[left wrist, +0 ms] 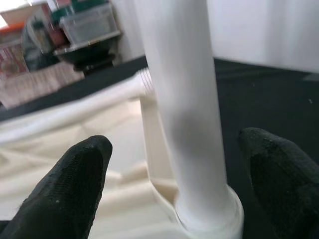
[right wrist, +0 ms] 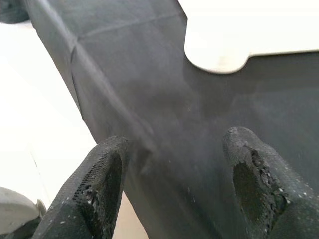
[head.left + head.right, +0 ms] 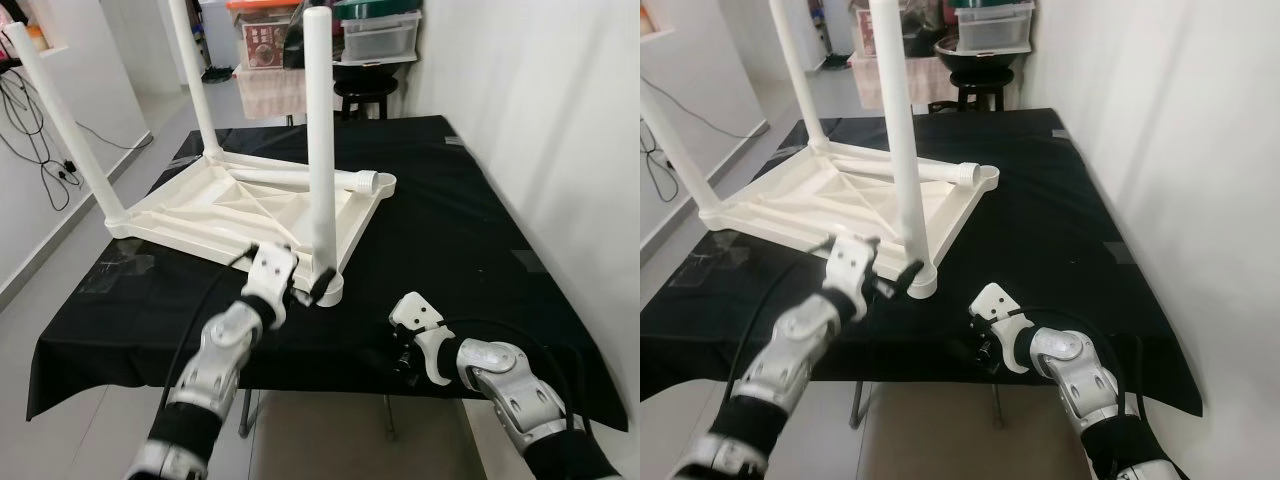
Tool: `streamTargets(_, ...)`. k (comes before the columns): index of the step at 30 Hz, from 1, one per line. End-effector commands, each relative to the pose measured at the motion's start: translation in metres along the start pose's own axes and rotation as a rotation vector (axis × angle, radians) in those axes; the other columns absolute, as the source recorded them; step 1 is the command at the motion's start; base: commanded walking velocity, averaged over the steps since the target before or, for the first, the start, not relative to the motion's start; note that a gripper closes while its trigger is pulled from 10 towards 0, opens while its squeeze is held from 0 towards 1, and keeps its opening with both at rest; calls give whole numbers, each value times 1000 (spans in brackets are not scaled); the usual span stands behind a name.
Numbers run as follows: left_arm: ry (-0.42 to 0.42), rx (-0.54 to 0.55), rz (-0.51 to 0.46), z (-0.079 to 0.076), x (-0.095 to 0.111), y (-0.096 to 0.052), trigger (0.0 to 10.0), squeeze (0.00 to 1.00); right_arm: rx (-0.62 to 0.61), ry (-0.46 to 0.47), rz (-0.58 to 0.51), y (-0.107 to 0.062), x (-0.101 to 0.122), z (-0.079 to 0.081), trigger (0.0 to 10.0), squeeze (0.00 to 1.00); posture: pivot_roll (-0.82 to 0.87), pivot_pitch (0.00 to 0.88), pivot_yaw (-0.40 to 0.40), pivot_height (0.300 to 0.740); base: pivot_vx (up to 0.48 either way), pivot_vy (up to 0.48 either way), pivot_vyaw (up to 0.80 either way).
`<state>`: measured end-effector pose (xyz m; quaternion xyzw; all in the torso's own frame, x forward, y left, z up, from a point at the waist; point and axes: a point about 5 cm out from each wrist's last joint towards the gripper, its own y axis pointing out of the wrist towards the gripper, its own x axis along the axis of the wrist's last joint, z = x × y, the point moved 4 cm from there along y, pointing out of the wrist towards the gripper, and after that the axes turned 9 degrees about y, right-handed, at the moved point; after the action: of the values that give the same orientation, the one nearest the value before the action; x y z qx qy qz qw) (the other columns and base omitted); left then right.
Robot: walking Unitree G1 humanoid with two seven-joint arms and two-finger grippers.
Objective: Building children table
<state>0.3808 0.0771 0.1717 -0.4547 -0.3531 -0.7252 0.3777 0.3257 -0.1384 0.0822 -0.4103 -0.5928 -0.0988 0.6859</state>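
Three white legs stand upright from the upturned children's table (image 3: 255, 205), which lies on a tabletop covered with a black cloth (image 3: 450, 230). In the left eye view, the left claw (image 3: 300, 283) sits at the table's near corner, right at the foot of the nearest leg (image 3: 319, 150). A fourth, loose leg (image 3: 310, 180) lies flat across the frame beyond that claw, its threaded end pointing away toward the wall side. The right claw (image 3: 402, 350) hangs over the near edge of the tabletop, well apart from the table and off to the side of the left claw.

From the right eye view the same layout shows: the left claw's fingertips reach toward the corner socket (image 3: 922, 283), and the right claw (image 3: 975, 350) points back along the cloth's front edge. A black stool (image 3: 975, 75) and stacked storage boxes (image 3: 995, 25) stand beyond the far end of the tabletop.

Seen from the left wrist, the two black fingers (image 1: 65, 194) are spread wide on either side of the upright leg (image 1: 184, 99), not touching it, and the leg's base sits in its socket between them.

Seen from the right wrist, the fingers (image 2: 94, 194) are spread wide and hold nothing; black cloth lies between them and a rounded white table corner (image 2: 217, 55) sits ahead.
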Motion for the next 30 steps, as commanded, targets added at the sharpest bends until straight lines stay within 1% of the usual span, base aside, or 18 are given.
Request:
streamTargets(1,16,-14,24,3,-6,-1,10000,0,1,10,-29,-1,4,3,10000,0,-125,0,71,740,0,0,0)
streamTargets(2,19,-20,18,5,-2,4,10000,0,-3,10,-32,-2,4,3,10000,0,-129,0,74,740,0,0,0)
streamTargets(4,22,-23,15,6,0,7,10000,0,-6,10,-34,-2,4,3,10000,0,-129,0,74,740,0,0,0)
streamTargets(6,33,-46,0,7,8,18,10000,0,-7,14,-41,-6,4,6,10000,0,-158,0,96,740,0,0,0)
streamTargets(8,33,-46,0,7,8,18,10000,0,-7,14,-41,-6,4,6,10000,0,-158,0,96,740,0,0,0)
streamTargets(9,38,-56,-4,7,11,22,10000,0,-7,17,-43,-8,4,8,10000,0,-160,0,97,740,0,0,0)
streamTargets(10,38,-56,-4,7,11,22,10000,0,-7,17,-43,-8,4,8,10000,0,-160,0,97,740,0,0,0)
streamTargets(12,51,-73,-15,6,17,31,10000,0,-7,27,-40,-13,0,12,10000,0,-173,0,102,740,0,0,0)
streamTargets(14,51,-73,-15,6,17,31,10000,0,-7,27,-40,-13,0,12,10000,0,-173,0,102,740,0,0,0)
streamTargets(15,56,-73,-22,6,20,34,10000,0,-7,33,-35,-17,-3,15,10000,0,-181,0,104,740,0,0,0)
streamTargets(16,69,-54,-26,10,24,39,10000,0,-6,51,-28,-22,-7,19,10000,0,-183,0,104,740,0,0,0)
streamTargets(18,68,-21,-22,18,26,42,10000,0,-12,63,-23,-25,-11,20,10000,0,-191,17,107,740,0,0,0)
streamTargets(21,58,-12,-22,21,27,43,10000,0,-16,66,-21,-27,-12,21,10000,0,-194,22,110,740,0,0,0)
streamTargets(22,31,-9,-28,23,29,45,10000,0,-27,73,-18,-29,-14,20,10000,0,-198,26,111,740,0,0,0)
streamTargets(26,34,1,-32,25,29,45,10000,0,-38,81,-16,-31,-14,19,10000,0,-200,24,112,740,0,0,0)
streamTargets(28,17,34,-45,30,30,43,10000,0,-45,84,-14,-31,-15,18,10000,0,-191,16,108,740,0,0,0)
streamTargets(29,17,34,-45,30,30,43,10000,0,-45,84,-14,-31,-15,18,10000,0,-191,16,108,740,0,0,0)
streamTargets(30,9,50,-54,32,30,42,7922,0,-48,86,-13,-31,-15,18,10000,0,-184,7,104,740,0,0,0)
